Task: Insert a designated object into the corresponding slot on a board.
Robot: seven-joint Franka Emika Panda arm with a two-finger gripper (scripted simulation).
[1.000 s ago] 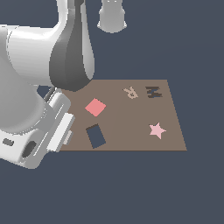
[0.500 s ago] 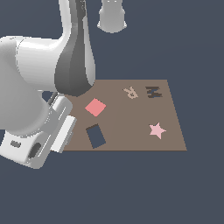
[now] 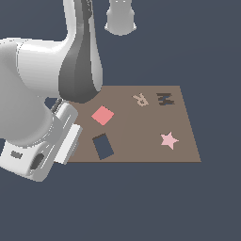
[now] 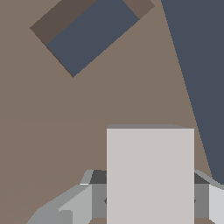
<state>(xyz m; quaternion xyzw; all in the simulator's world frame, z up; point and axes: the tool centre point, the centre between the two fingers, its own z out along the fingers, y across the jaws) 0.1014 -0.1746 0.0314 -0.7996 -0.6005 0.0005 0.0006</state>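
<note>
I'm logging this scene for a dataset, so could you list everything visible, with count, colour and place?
board: one, brown, flat on the dark floor.
slot: one, dark navy, tilted, near the board's front edge at the exterior view's left.
square tile: one, red-pink, tilted, just behind the slot.
star: one, pink, toward the exterior view's right.
letter R: one, tan, near the far edge.
letter M: one, dark, beside the R.
grey tile: one, light grey, between the gripper's fingers in the wrist view, apart from the slot.
arm: one, white and grey, at the exterior view's left.
gripper: one, grey, closed on the grey tile.
</note>
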